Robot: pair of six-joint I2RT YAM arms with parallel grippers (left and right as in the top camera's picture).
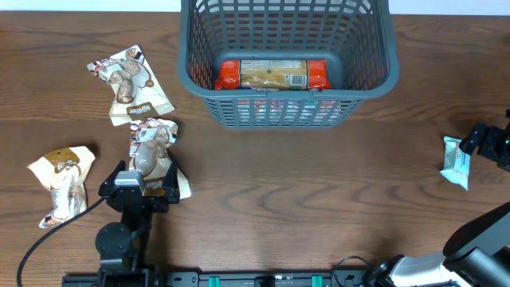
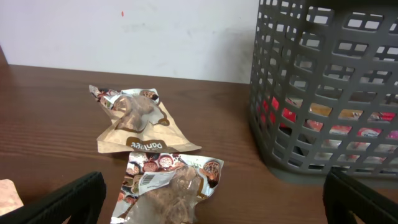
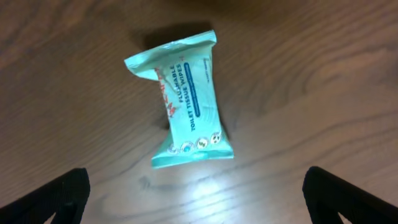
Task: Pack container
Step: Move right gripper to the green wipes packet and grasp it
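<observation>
The dark grey-blue lattice basket point(image 1: 287, 100) stands at the back middle and holds a red-and-tan packet point(image 1: 273, 74). It also shows in the left wrist view point(image 2: 323, 93). My left gripper point(image 1: 142, 185) is open over a silver-brown snack packet point(image 1: 153, 147), which lies between the fingers in the left wrist view point(image 2: 168, 193). A second snack packet point(image 1: 129, 84) lies further back, also in the left wrist view point(image 2: 138, 121). My right gripper point(image 1: 488, 145) is open just above a teal wipes pack point(image 1: 457, 161), seen in the right wrist view point(image 3: 186, 99).
A crumpled tan packet point(image 1: 64, 182) lies at the front left. A white wall stands behind the table in the left wrist view. The wipes pack lies close to the table's right edge.
</observation>
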